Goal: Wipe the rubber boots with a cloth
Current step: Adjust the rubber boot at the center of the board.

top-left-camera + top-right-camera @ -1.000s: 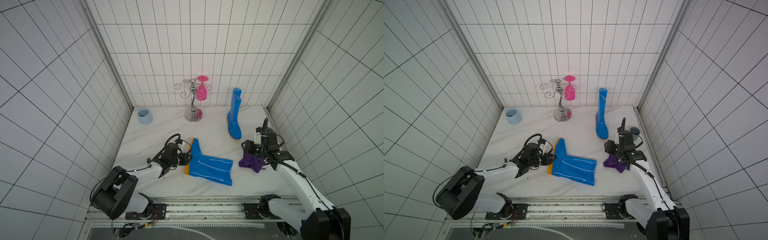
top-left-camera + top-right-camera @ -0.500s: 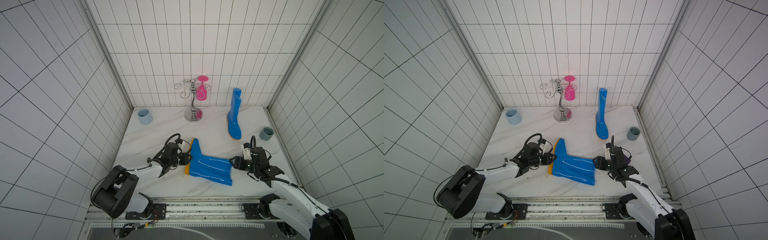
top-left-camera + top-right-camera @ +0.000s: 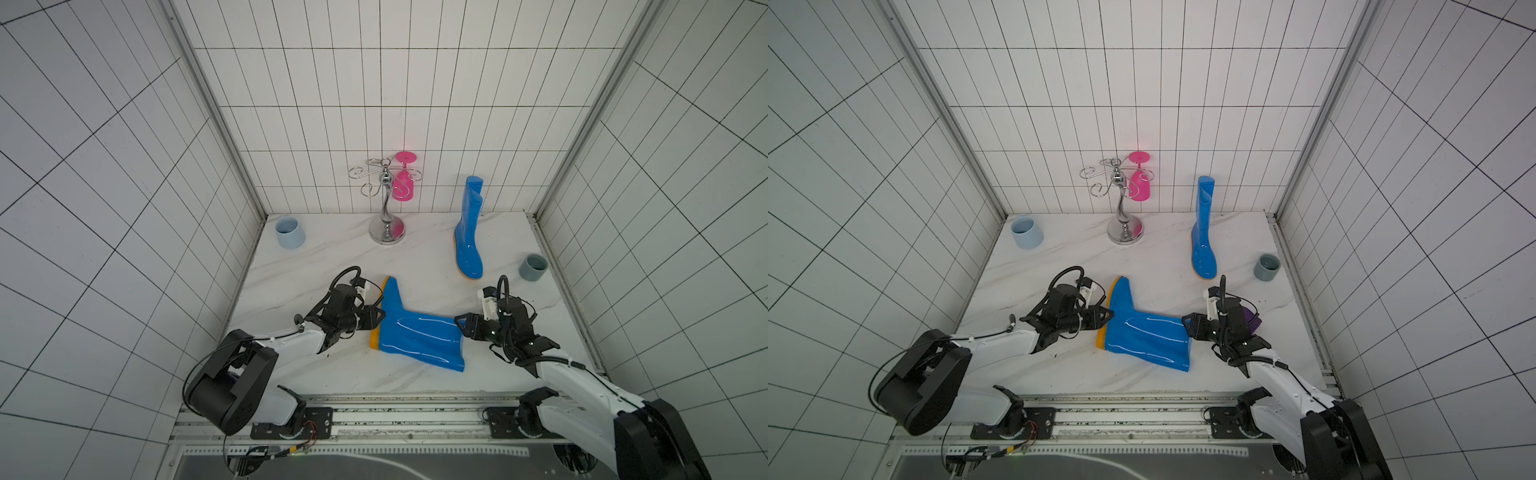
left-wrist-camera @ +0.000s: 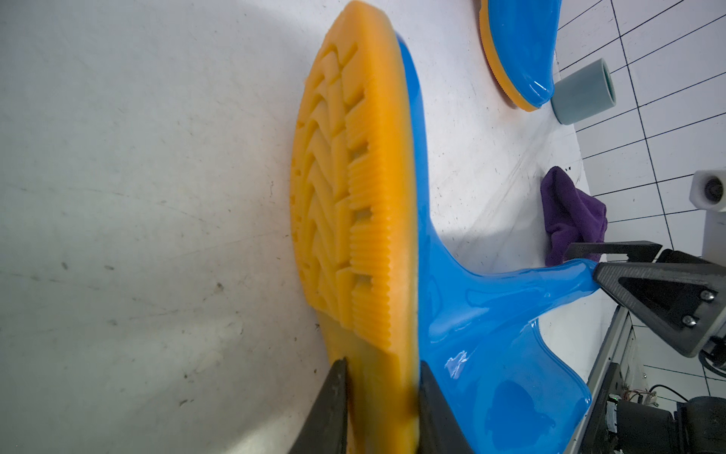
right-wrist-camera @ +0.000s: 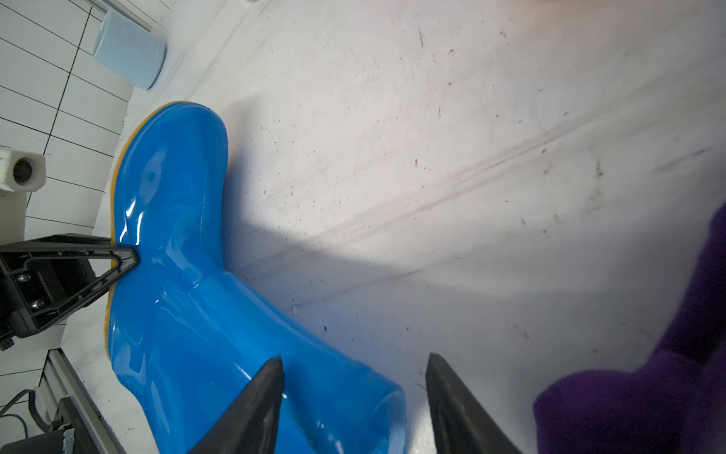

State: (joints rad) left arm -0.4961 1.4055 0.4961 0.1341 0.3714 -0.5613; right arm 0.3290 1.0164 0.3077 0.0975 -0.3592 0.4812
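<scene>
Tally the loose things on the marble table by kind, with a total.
rubber boots: 2
cloth: 1
cups: 2
chrome glass stand: 1
pink wine glass: 1
Total: 7

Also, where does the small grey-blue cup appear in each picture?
A top view: small grey-blue cup right of the upright blue rubber boot's toe.
A top view: cup, same place.
Left wrist: cup beside that boot's toe.
Right wrist: not in it.
Shared landmark: the lying blue rubber boot.
</scene>
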